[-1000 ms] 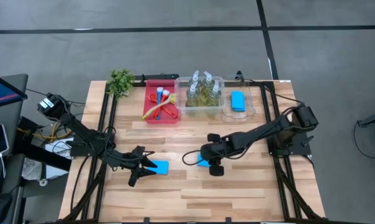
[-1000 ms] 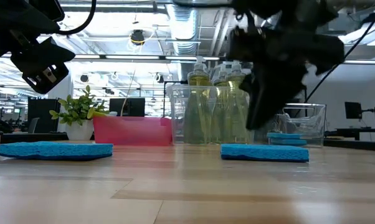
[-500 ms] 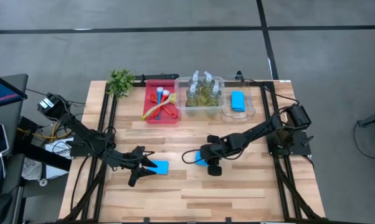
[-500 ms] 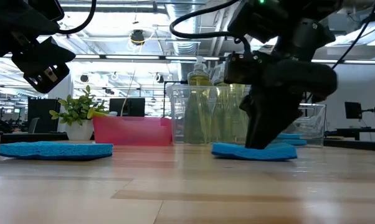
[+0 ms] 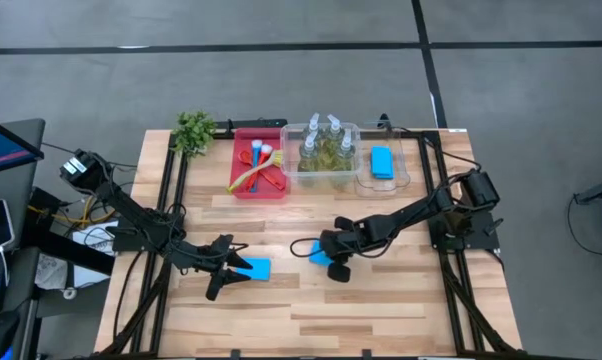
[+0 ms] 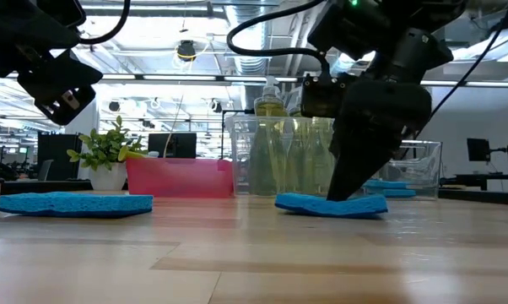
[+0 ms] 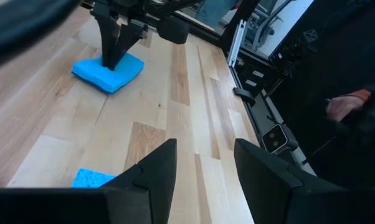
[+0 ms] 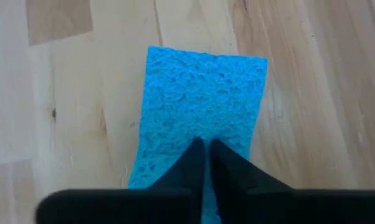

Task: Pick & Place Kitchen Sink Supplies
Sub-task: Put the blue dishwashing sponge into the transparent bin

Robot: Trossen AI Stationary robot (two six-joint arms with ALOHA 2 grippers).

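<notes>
A flat blue sponge [image 8: 203,93] lies on the wooden table near its middle, with my right gripper [image 8: 204,144] shut on it from above; in the low view the sponge [image 6: 321,205] bows a little under the fingers. A second blue sponge [image 5: 255,268] lies flat toward the table's left. My left gripper [image 7: 203,168] hovers open just above it and beside it without touching. More supplies sit at the far edge: brushes in a red tray [image 5: 271,190], bottles in a clear bin [image 5: 326,178], and two stacked sponges in another bin. My right gripper has its shut fingertips [image 6: 337,192] on the middle of the sponge's top face [image 8: 200,127]. They slant steeply down from the table's right side. Whether a ridge of sponge is pinched between them is hidden by the fingers. The sponge rests on the table, its ends slightly raised.
A small green plant [image 5: 193,130] stands at the far left corner. Black frame rails [image 5: 171,190] run along both table sides. Bare wood stretches along the near half of the table [image 5: 311,315].
My right gripper has come down onto the sponge, shifted a little toward the table's left edge, and shut. The sponge has slid a short way toward the left edge and now bows instead of lying flat.
</notes>
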